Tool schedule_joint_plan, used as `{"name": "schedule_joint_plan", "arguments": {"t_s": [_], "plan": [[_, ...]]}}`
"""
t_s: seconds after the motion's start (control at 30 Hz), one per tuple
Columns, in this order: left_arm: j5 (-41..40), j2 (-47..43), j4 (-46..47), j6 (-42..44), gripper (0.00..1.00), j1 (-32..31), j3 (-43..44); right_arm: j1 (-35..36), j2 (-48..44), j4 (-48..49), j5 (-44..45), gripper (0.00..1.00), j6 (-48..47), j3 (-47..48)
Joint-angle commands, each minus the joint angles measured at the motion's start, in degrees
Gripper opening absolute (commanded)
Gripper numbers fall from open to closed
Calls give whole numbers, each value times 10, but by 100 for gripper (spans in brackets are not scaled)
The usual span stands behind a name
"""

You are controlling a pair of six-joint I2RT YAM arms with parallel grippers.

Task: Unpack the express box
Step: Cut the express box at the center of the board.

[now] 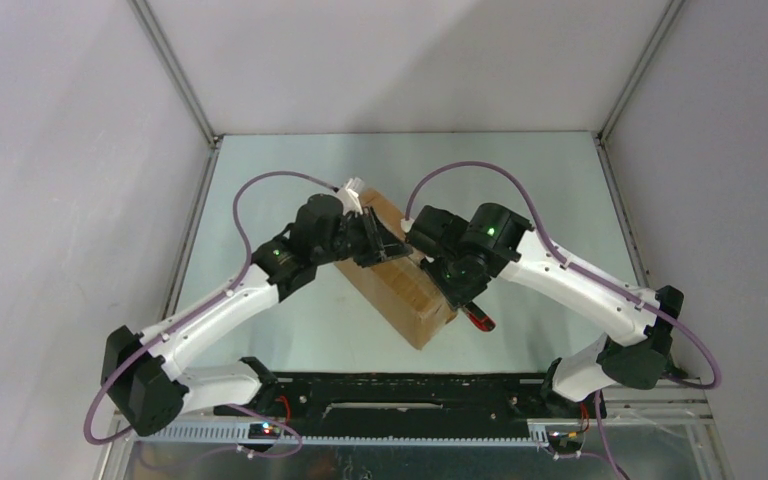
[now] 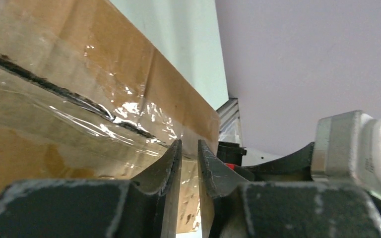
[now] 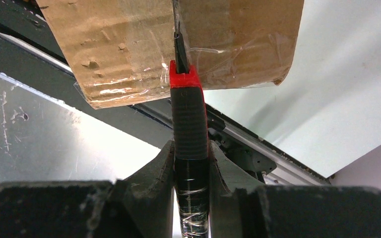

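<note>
On the table (image 1: 540, 180), the express box (image 1: 407, 297) runs far-left to near-right.

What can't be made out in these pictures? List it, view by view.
- Top view: the box seam, hidden under the left arm and right arm.
- Left wrist: whether the left end effector pinches the tape; its narrow gap is unclear.
- Right wrist: the knife blade tip, buried in the box end.
- All views: the contents; the box is taped shut.
</note>
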Motion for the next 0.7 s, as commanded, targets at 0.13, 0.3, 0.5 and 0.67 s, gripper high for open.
{"name": "schedule_joint_plan", "arguments": {"t_s": [0.13, 0.3, 0.5, 0.67], "plan": [[-5, -9, 57, -43, 24, -13, 20, -2, 3, -59, 10, 0, 13, 21], [17, 17, 85, -66, 24, -31, 32, -2, 5, -59, 9, 0, 12, 22], [25, 51, 76, -81, 18, -67, 3, -4, 7, -59, 15, 0, 13, 29], [-13, 76, 11, -38, 8, -80, -29, -15, 3, -59, 29, 0, 25, 44]]}}
